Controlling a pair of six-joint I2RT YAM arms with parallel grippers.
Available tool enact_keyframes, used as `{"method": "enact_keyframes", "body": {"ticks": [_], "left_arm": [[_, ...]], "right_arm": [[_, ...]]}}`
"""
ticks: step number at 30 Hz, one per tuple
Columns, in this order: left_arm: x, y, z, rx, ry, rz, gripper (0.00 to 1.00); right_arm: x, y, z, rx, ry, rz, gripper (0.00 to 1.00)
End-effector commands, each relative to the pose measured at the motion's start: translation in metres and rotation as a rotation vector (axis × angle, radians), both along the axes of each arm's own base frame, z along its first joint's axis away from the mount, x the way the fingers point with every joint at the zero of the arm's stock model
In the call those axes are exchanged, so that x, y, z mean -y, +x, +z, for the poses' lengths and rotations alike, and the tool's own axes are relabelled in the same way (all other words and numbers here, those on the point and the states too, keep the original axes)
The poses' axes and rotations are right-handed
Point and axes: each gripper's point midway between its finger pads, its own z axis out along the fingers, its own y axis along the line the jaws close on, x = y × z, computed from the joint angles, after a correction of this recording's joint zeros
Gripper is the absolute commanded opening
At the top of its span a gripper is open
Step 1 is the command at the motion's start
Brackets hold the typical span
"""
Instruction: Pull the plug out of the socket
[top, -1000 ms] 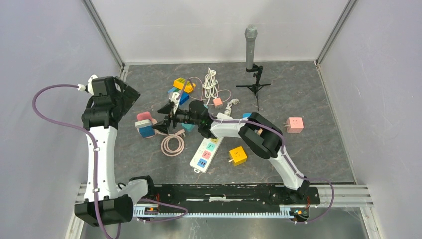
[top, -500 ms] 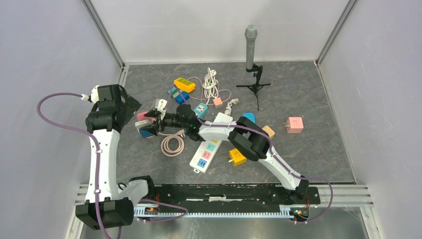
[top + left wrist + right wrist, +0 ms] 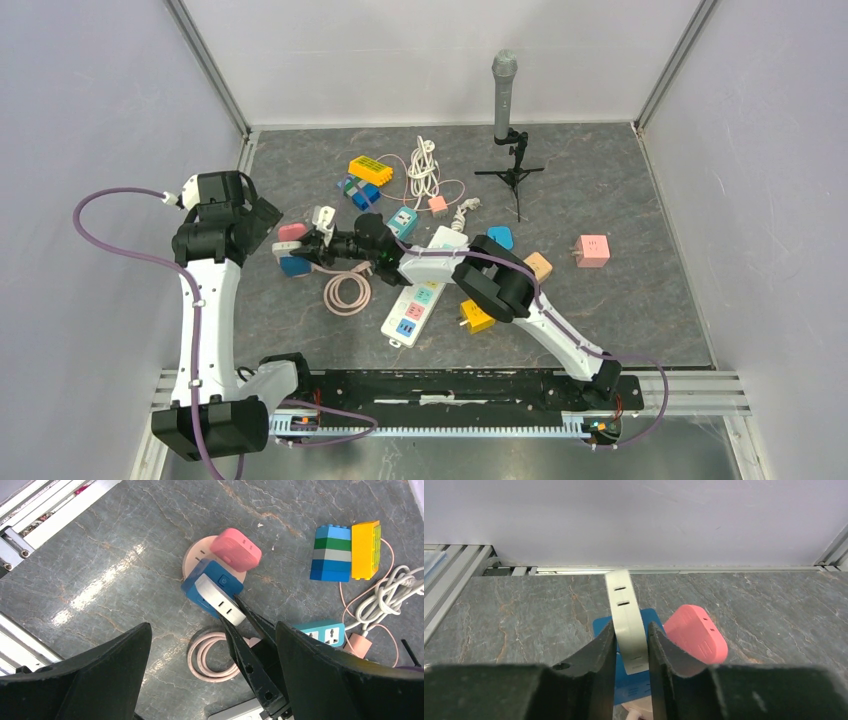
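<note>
Nearest to the arm bases, 1 white strip [image 3: 413, 310] is laid on the table [image 3: 640, 300]. 1 yellow cube [image 3: 480, 320] is just beside it, partly hidden under the right arm, and 1 pink coil [image 3: 347, 292] is at its left.

Past the coil, the right gripper [image 3: 629, 632] is seen closed on the white plug [image 3: 625, 610], which is held upright between both fingers. The plug is placed against the blue socket [image 3: 206, 576], at the left part of the table; whether its pins are inside cannot be told. 1 pink adapter [image 3: 235, 549] is found just beside the socket, on the far side. The left gripper [image 3: 212, 630] is held above this group with its fingers spread wide, and nothing is between them.

Compared with 1.0 s ago, the right gripper was moved to the left, up to the plug, and the left arm was shifted slightly. Since 0.5 s ago the right gripper has closed on the plug.

Farther away are counted 1 teal socket [image 3: 403, 220], 1 tan cube [image 3: 540, 265], 1 pink cube [image 3: 593, 250], 1 striped block [image 3: 358, 190], 1 yellow block [image 3: 370, 170], 1 white cable [image 3: 425, 160] and, farthest, 1 microphone [image 3: 503, 95] on its tripod. 2 arms are in view.
</note>
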Motion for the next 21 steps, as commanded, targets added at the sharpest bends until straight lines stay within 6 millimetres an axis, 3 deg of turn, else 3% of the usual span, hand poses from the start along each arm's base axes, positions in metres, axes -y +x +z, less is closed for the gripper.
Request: {"method": "enact_keyframes", "body": {"ticks": [1,5,21], "left_arm": [[-0.004,0.001,0.009,0.021,0.018,0.013,1.0],[-0.001,0.002,0.007,0.013,0.012,-0.02,1.0],[0.025,-0.005,-0.031,-0.07,-0.07,-0.203,1.0]], "right_arm": [[0.011,0.0,0.054,0.103,0.105,-0.028,0.27],[0.02,-0.007,0.056,0.146,0.066,-0.013,0.0],[0.091,-0.039,0.03,0.061,-0.037,-0.051,0.0]]}}
